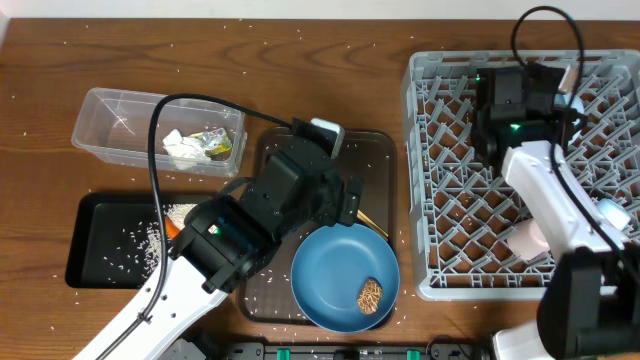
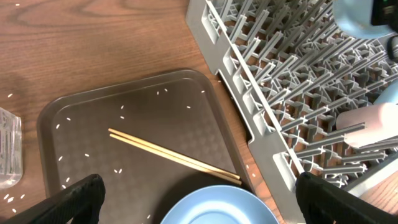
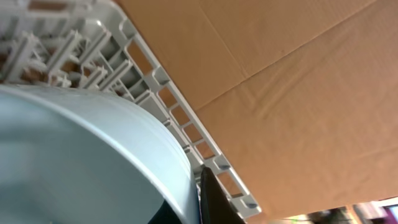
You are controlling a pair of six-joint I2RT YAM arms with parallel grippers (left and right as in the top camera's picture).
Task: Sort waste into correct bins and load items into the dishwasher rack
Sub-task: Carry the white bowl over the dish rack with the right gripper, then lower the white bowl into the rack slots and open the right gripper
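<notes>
My left gripper point(image 2: 208, 205) is open and empty, hovering over the far rim of the blue plate point(image 2: 217, 208) on the brown tray point(image 2: 93, 124). The plate point(image 1: 335, 270) carries a brown food lump point(image 1: 370, 294). The wooden chopsticks point(image 2: 174, 155) lie on the tray just beyond it. My right gripper point(image 3: 193, 186) is above the grey rack point(image 1: 450, 180), shut on the rim of the white bowl point(image 3: 81, 162). A pink cup point(image 1: 527, 238) and a light-blue cup point(image 1: 610, 212) stand in the rack. The clear tub point(image 1: 110, 125) holds tissue point(image 1: 180, 145) and a wrapper point(image 1: 215, 143). The black bin point(image 1: 100, 255) holds rice point(image 1: 150, 240) and a carrot point(image 1: 172, 229).
Loose rice grains are scattered over the tray and the wooden table point(image 1: 300, 70). The rack's near wall point(image 2: 249, 106) stands right beside the tray's edge. A cardboard surface point(image 3: 298, 81) lies beyond the rack's far edge.
</notes>
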